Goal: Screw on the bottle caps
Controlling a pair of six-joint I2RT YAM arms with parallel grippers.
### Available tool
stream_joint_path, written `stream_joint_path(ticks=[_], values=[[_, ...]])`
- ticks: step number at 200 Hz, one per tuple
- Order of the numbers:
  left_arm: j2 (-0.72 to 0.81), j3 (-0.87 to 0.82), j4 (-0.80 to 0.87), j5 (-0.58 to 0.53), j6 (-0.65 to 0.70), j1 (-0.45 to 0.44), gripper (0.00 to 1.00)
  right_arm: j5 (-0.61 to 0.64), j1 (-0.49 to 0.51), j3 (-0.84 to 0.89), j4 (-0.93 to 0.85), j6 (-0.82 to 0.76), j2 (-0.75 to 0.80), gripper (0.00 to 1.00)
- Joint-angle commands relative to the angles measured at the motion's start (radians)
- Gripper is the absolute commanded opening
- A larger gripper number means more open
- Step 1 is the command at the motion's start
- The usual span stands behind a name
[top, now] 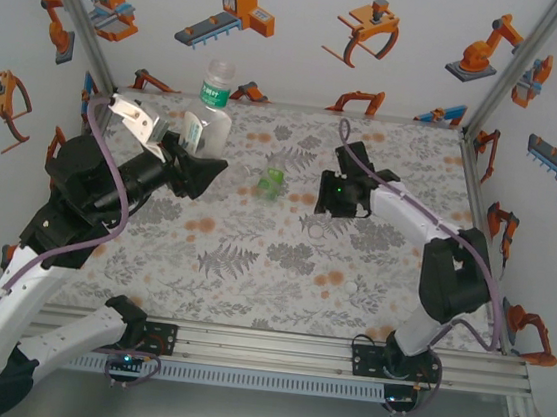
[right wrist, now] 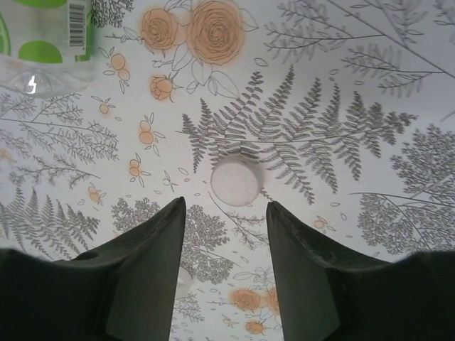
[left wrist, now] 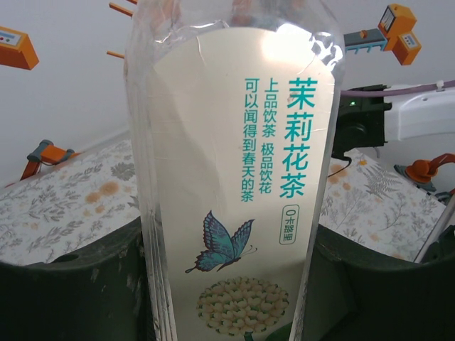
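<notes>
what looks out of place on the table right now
A white cap lies loose on the floral cloth, off any bottle, just ahead of the right gripper's open jaws. The small green-labelled bottle nearby may be tipped; too small to tell.

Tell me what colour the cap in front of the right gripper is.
White. The cap shows best in the right wrist view.

A robotics lab test cell: a table boxed in by white walls (top: 294, 69) printed with orange cartoon robot arms (top: 482, 53), framed by bare aluminium posts (top: 75, 4). A cabled left arm (top: 40, 272) and right arm (top: 442, 273) are bolted to an aluminium rail (top: 273, 347) beside a floral table cover (top: 252, 266)
</notes>
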State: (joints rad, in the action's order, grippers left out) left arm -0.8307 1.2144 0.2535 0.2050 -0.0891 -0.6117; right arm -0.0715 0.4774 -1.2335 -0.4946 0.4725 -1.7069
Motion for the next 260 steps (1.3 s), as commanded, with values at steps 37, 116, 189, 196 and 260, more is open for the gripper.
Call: stream_joint_path(ticks=[37, 116, 189, 196, 260], values=[[0.033, -0.016, 0.009, -0.018, 0.010, 0.007, 0.05, 0.103, 0.064, -0.072, -0.077, -0.003, -0.128, 0.53], [0.034, -0.032, -0.003, -0.008, -0.013, 0.006, 0.05, 0.127, 0.108, -0.052, -0.025, 0.003, -0.193, 0.53], [0.044, -0.038, 0.001, -0.018, -0.021, 0.006, 0.05, 0.164, 0.127, -0.037, -0.007, -0.005, -0.218, 0.48], [0.043, -0.036, 0.000, -0.018, -0.021, 0.006, 0.05, 0.164, 0.128, -0.035, -0.006, -0.005, -0.220, 0.48], [0.036, -0.035, -0.003, -0.017, -0.023, 0.007, 0.05, 0.153, 0.132, -0.018, 0.007, -0.002, -0.227, 0.45]])
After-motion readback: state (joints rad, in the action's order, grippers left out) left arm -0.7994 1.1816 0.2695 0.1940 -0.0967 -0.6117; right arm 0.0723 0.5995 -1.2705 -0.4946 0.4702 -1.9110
